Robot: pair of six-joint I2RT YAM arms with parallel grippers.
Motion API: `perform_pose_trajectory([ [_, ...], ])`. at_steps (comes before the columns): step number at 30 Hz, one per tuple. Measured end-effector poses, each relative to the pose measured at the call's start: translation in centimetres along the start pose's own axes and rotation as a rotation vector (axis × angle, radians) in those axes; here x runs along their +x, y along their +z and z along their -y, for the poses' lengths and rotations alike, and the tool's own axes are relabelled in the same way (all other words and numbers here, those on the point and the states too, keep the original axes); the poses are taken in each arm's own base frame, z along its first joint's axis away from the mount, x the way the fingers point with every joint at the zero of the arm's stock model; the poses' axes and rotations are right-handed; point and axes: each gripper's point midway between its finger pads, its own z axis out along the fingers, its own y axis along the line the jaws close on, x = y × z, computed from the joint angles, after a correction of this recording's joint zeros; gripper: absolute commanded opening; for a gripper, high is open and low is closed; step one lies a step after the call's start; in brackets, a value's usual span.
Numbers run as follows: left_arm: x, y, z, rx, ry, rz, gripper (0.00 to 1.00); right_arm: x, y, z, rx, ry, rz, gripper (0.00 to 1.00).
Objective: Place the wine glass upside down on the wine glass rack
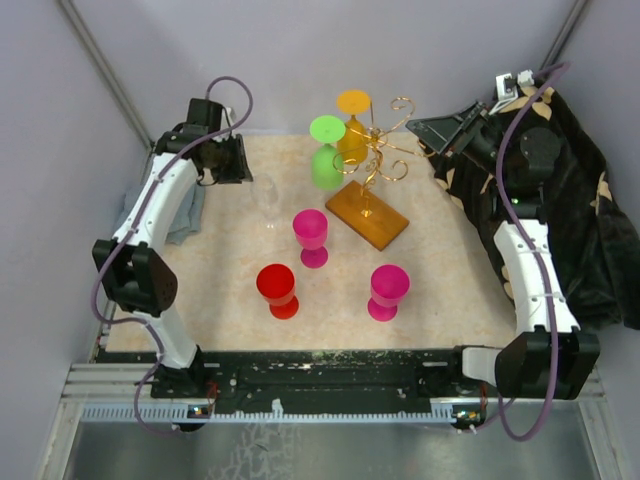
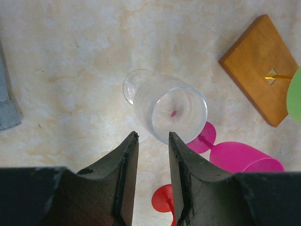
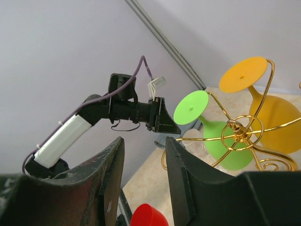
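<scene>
A clear wine glass (image 2: 169,110) stands upright on the table (image 1: 230,300), just beyond my left gripper (image 2: 153,136), whose jaws are open with nothing between them. From above, the clear wine glass (image 1: 268,200) is right of the left gripper (image 1: 240,168). The wine glass rack (image 1: 375,160) is gold wire on an amber base (image 2: 258,70). A green glass (image 1: 327,150) and an orange glass (image 1: 352,125) hang on it upside down. My right gripper (image 3: 143,141) is open and empty, beside the rack's right side (image 1: 415,127).
Two magenta glasses (image 1: 311,235) (image 1: 388,290) and a red glass (image 1: 277,290) stand on the table in front of the rack. A grey cloth (image 2: 7,99) lies at the left edge. A dark patterned cloth (image 1: 590,220) covers the right side.
</scene>
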Motion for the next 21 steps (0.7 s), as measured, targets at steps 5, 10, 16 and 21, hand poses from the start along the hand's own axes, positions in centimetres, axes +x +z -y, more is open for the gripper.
perform_pose_trajectory([
  [5,0.8,0.8,0.6,-0.033,0.059,-0.021,0.38,0.0,0.0,0.1,0.002,0.003,-0.001,0.41],
  [10,0.9,1.5,0.5,-0.063,0.087,-0.027,0.38,0.0,0.0,0.2,0.002,0.003,-0.001,0.41],
  [16,1.4,2.7,-0.3,-0.109,0.104,-0.047,0.38,0.1,0.0,0.3,0.007,0.009,-0.004,0.41],
  [21,1.7,3.5,-0.7,-0.137,0.117,-0.058,0.32,0.2,0.0,0.3,0.01,0.012,-0.005,0.41],
])
